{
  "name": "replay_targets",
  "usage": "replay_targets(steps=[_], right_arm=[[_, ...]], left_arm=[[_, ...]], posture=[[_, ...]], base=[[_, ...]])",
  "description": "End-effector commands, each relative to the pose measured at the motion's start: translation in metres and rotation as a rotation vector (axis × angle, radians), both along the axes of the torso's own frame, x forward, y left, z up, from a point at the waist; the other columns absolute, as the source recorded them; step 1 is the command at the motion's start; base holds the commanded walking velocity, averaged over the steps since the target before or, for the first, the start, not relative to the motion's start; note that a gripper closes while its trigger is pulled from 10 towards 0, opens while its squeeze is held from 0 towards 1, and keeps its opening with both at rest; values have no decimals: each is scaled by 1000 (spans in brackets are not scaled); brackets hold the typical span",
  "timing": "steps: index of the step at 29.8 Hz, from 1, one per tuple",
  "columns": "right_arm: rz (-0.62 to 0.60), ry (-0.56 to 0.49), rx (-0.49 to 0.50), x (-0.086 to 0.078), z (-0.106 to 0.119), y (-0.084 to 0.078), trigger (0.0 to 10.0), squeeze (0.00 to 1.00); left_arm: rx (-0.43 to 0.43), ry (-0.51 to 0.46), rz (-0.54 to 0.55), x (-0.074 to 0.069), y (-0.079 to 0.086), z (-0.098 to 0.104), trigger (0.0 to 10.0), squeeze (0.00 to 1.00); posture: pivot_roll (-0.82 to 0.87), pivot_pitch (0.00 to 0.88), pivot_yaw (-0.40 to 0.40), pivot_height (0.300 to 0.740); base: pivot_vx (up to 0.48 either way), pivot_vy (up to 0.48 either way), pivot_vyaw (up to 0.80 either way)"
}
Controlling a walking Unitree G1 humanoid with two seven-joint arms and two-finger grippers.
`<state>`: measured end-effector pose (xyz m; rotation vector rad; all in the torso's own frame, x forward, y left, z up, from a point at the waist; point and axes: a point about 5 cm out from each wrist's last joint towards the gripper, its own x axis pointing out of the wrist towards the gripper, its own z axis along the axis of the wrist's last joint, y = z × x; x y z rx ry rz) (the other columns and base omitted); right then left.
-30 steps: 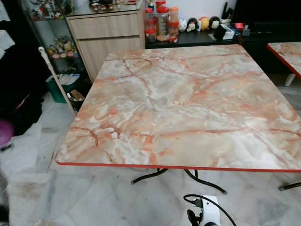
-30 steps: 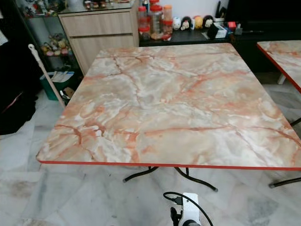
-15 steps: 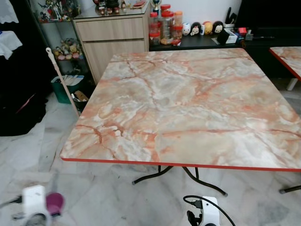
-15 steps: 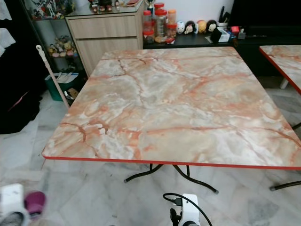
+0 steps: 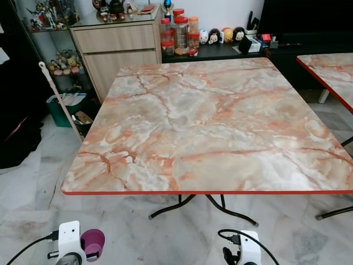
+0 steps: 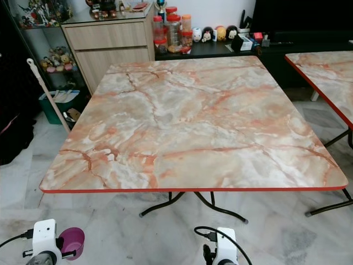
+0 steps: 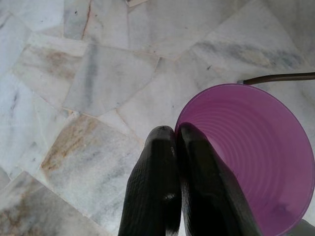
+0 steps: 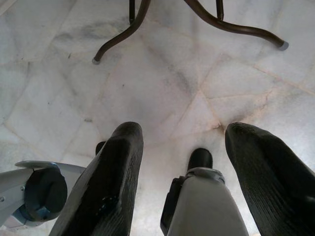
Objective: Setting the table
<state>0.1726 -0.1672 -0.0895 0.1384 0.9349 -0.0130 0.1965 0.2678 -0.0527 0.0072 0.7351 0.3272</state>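
Note:
A square table (image 5: 209,127) with a pink-orange marble top and a red edge stands in front of me, bare. Low at my left, the left gripper (image 7: 175,135) is shut on the rim of a purple plastic cup (image 7: 251,157), one finger inside and one outside. The same cup (image 5: 92,244) shows beside the white left wrist, below the table's near edge. My right gripper (image 8: 184,135) hangs open over the floor near the table's black legs (image 8: 133,27), with nothing between its fingers.
A second marble table (image 5: 331,72) stands at the right. Behind the table are a wooden cabinet (image 5: 116,47), jars (image 5: 177,33) and a dark low shelf. A broom handle (image 5: 58,99) and a green bin (image 5: 60,107) are at the left. The floor is grey marble.
The camera has shifted, so the whole scene sits differently. My left arm has come down into view with the purple cup in it. The right arm has stayed low.

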Motion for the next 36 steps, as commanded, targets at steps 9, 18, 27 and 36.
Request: replay_targets(steps=[9,18,27,36], right_arm=[[0,-6,1,2,1,1,10000,0],[8,-9,-16,2,1,-4,10000,0],[12,-15,-35,3,3,-10,10000,0],[20,-14,-33,4,3,-9,10000,0]], left_arm=[[10,3,2,-1,4,1,10000,0],[-60,-1,5,2,-22,-7,10000,0],[-126,32,19,-3,-50,-18,10000,0],[-126,27,32,-2,-50,-18,10000,0]], posture=[[18,0,69,709],[-37,0,53,709],[-48,0,57,709],[-31,0,48,709]], base=[[0,0,0],[0,-92,0],[0,-438,0],[0,-449,0]])
